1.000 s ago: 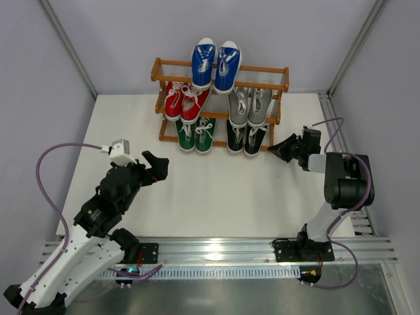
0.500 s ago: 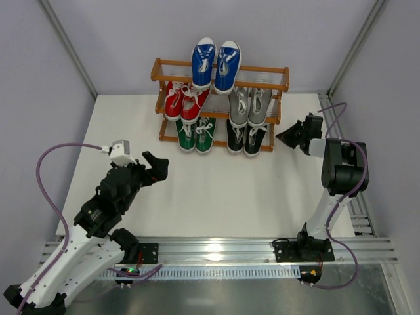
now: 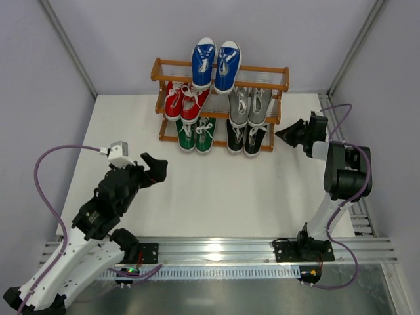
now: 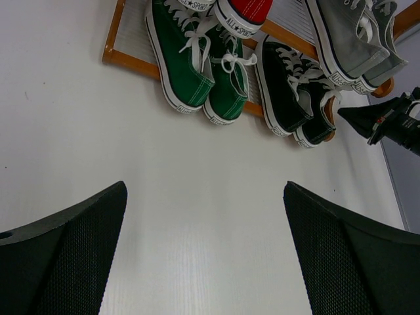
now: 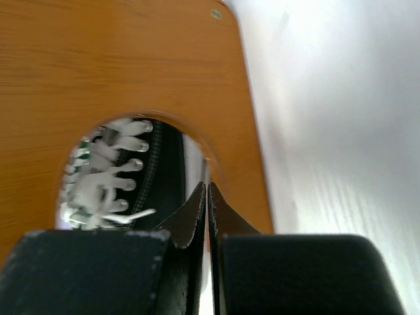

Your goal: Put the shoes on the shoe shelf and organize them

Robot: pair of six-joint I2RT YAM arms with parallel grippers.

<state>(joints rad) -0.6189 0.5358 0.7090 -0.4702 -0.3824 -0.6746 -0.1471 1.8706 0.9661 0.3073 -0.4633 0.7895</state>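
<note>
since the shoes already sit in pairs on the shoe shelf, the right gripper, fingers pressed together at the shelf's right end panel beside the black pair, probably does best nudging softly, while the left gripper hangs with jaws wide over the table.

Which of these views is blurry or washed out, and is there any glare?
Right wrist view: the shelf's wooden side panel is too close and soft, the right side bleached white. Left wrist view: the green shoes are sharp, its own fingers dark. Top view: evenly lit, glare on the metal rail at the bottom.
</note>
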